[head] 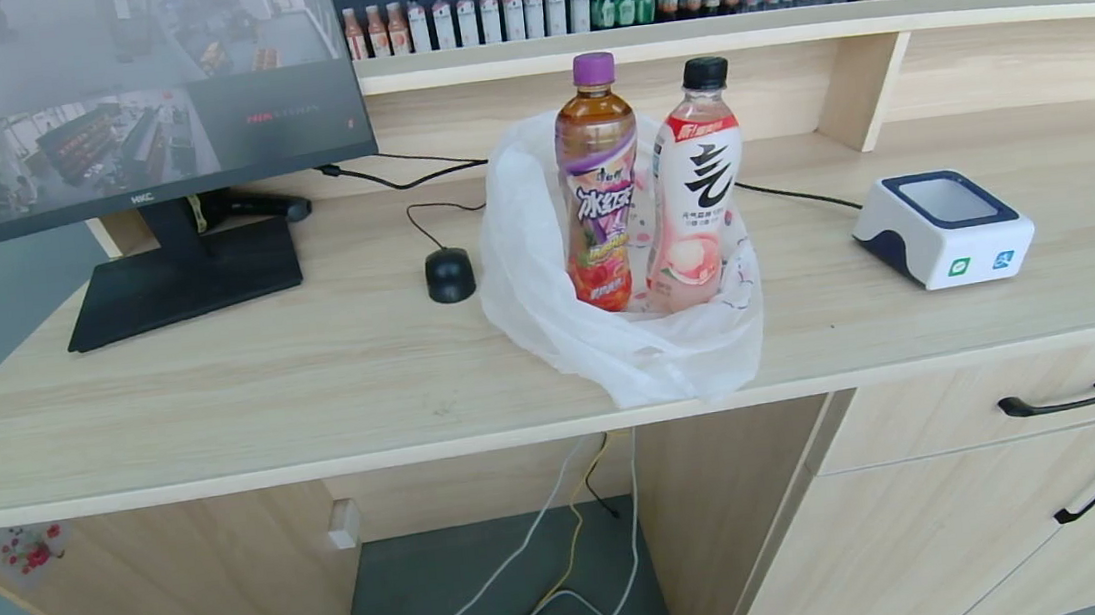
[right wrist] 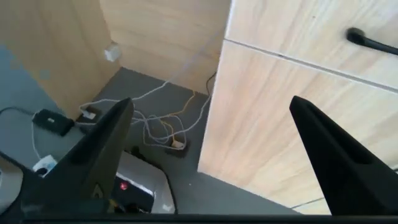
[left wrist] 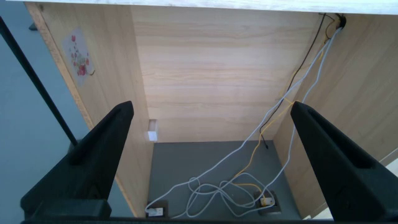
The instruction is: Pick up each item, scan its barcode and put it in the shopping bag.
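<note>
A white plastic shopping bag [head: 611, 342] lies open on the wooden counter [head: 312, 370]. Two bottles stand upright in it: an orange tea bottle [head: 599, 187] with a purple cap, and to its right a pink and white bottle [head: 694, 193] with a black cap. A white barcode scanner [head: 942, 227] sits on the counter to the right of the bag. My left gripper [left wrist: 208, 162] hangs open below the counter, facing the knee space and its cables. My right gripper [right wrist: 211, 162] is open too, low in front of the cabinet doors [right wrist: 298, 118].
A monitor [head: 115, 98] on a black stand occupies the counter's left. A black mouse [head: 450, 275] lies just left of the bag. A raised shelf [head: 782, 34] runs along the back with a row of bottles behind. Drawers with black handles [head: 1059, 399] sit under the right side.
</note>
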{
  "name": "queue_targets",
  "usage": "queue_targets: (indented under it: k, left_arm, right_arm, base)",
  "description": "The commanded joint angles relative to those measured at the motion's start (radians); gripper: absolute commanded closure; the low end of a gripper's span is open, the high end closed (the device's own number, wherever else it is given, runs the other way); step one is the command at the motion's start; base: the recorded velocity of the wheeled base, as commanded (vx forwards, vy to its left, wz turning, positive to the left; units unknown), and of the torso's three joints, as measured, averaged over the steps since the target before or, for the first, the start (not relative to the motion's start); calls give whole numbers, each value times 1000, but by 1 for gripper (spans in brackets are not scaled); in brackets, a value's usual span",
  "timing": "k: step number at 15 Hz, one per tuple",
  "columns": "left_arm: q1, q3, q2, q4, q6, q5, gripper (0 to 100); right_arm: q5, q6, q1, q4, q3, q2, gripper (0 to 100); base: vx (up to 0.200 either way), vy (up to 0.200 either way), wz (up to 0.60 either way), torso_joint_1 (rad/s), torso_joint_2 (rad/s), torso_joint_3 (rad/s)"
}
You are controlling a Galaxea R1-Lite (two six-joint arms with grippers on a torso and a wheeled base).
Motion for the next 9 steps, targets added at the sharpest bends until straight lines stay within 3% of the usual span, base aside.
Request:
queue_targets:
  k: [1,4,9]
  left_arm:
    - [0,0,0,0,0,0,0]
    - [0,0,0,0,0,0,0]
    - [0,0,0,0,0,0,0]
  right_arm:
    - [-6,12,-240,0,0,-20,0]
    - [-4,21,-455,2,0,-15,0]
    - [12,23,-473,0,3,-172,0]
  base:
    - [0,0,0,0,0,0]
    - [0,0,0,0,0,0]
    - [0,0,0,0,0,0]
